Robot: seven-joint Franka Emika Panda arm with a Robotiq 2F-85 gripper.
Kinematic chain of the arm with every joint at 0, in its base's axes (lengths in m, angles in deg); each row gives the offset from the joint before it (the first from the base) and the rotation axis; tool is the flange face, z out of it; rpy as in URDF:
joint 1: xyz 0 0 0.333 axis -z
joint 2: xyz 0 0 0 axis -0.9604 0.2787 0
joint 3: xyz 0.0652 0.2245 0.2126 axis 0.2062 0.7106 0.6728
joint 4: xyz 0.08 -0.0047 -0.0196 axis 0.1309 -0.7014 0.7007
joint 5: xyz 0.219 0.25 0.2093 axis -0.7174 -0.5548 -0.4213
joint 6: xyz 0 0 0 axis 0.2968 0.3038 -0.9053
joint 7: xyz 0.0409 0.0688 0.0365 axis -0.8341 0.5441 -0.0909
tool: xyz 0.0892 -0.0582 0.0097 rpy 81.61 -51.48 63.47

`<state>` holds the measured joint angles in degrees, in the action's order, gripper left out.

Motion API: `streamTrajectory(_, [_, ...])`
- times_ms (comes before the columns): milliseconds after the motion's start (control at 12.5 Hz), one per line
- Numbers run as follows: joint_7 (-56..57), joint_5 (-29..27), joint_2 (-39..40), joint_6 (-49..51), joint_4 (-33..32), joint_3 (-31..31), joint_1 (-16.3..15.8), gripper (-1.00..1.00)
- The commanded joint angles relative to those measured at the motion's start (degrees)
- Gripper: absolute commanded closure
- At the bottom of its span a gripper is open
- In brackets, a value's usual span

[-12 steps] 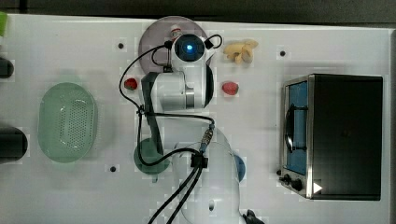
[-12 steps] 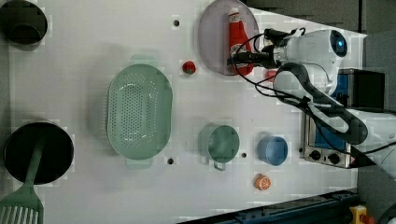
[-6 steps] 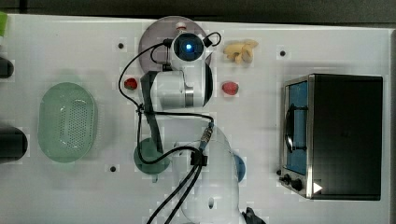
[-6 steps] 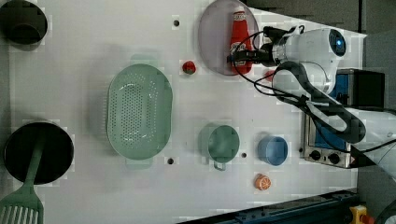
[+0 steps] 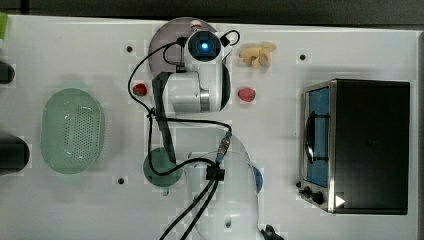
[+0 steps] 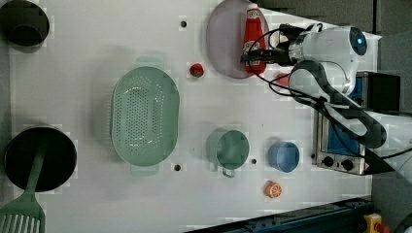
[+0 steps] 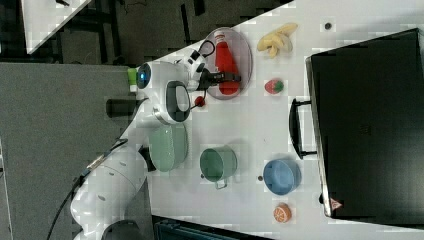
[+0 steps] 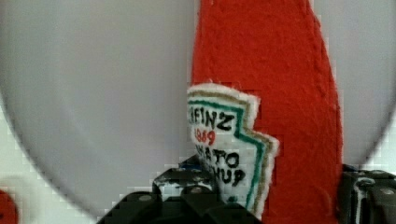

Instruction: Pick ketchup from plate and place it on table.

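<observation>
The ketchup (image 6: 252,33), a slim red bottle with a white label, lies on the greyish-lilac plate (image 6: 222,43) at the far edge of the white table (image 6: 121,29). My gripper (image 6: 255,56) reaches over the plate's rim and is shut on the bottle's lower body. In the wrist view the ketchup (image 8: 280,93) sits between my two dark fingers (image 8: 187,186), and the plate (image 8: 93,93) lies under it. The right view shows the ketchup (image 7: 226,64) lengthwise on the plate (image 7: 244,60) with my gripper (image 7: 227,78) across its base.
A small red berry (image 6: 196,70) lies just off the plate. A strawberry (image 7: 273,86) and bananas (image 7: 275,37) are close by. A green perforated basket (image 6: 145,114), green cup (image 6: 228,148), blue bowl (image 6: 283,156) and black toaster oven (image 5: 360,145) stand on the table.
My fingers have closed on the ketchup's lower body. The arm and the bottle have hardly shifted over the plate.
</observation>
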<state>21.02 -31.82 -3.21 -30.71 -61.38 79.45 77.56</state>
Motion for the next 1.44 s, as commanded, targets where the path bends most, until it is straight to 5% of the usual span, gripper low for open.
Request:
streamTrajectory(80, [-0.19, -1.42, -7.43, 6.79, 4.49, 0.20, 0.70, -0.26])
streamTrajectory(800, [-6.07, -6.27, -23.99, 29.50, 3.83, -0.40, 5.63, -0.26])
streamTrajectory(1440, [-13.20, -6.26, -39.78, 23.59, -21.35, -2.15, 6.17, -0.27])
